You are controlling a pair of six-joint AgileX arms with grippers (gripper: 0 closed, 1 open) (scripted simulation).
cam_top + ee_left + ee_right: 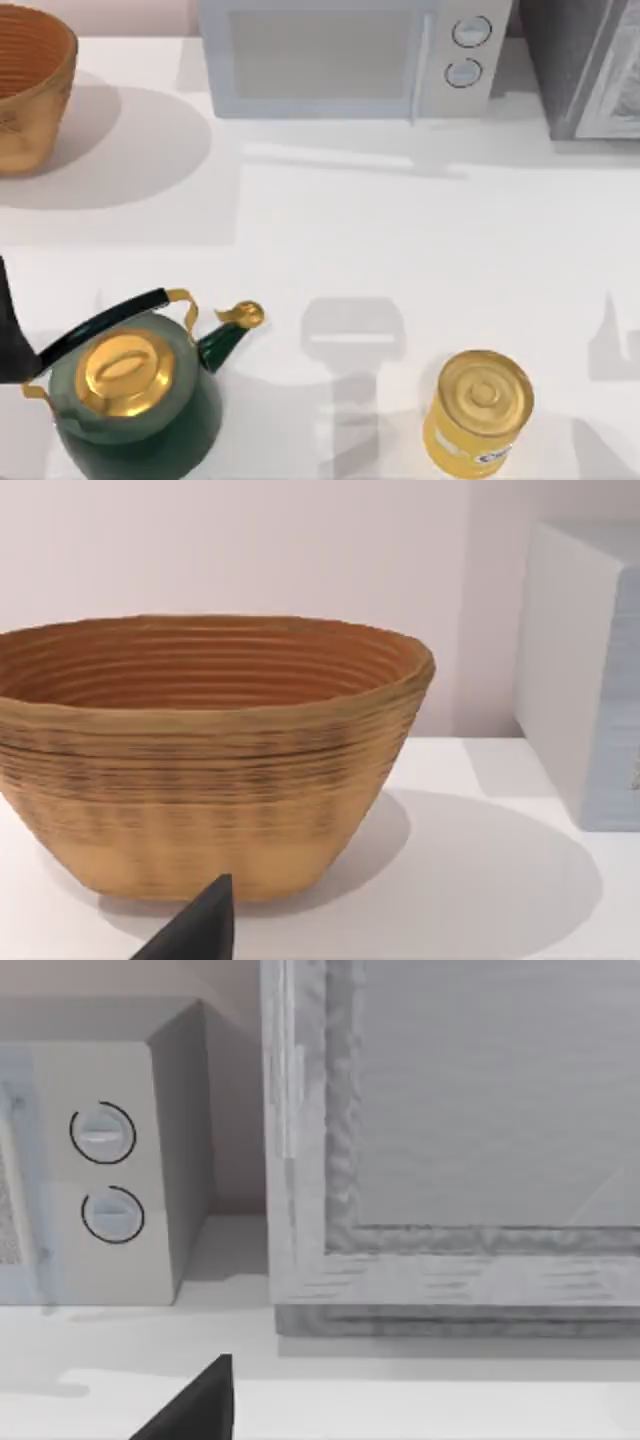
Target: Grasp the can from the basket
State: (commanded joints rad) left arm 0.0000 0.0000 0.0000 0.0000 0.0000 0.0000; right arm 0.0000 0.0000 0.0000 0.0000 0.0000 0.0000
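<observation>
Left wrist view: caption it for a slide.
Wicker basket on the white table, microwave beside it.

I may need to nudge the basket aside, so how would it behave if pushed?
The basket looks woven and hollow, so probably light and apt to slide on the smooth white table. Its base is narrower than its rim, so a high push might tip it. The ribbed wall should be grippy.

**Camera setup: one overhead, two low wrist views**

Top view looks down on the table at a slant; microwave (345, 55) sits at the far edge, basket (30, 90) left of it. Left wrist view sits low and close, facing the basket (200, 760) side-on, microwave's side (585, 670) just right of it. Right wrist view, also low, faces the microwave's dial end (105, 1160). All three share the microwave.
</observation>
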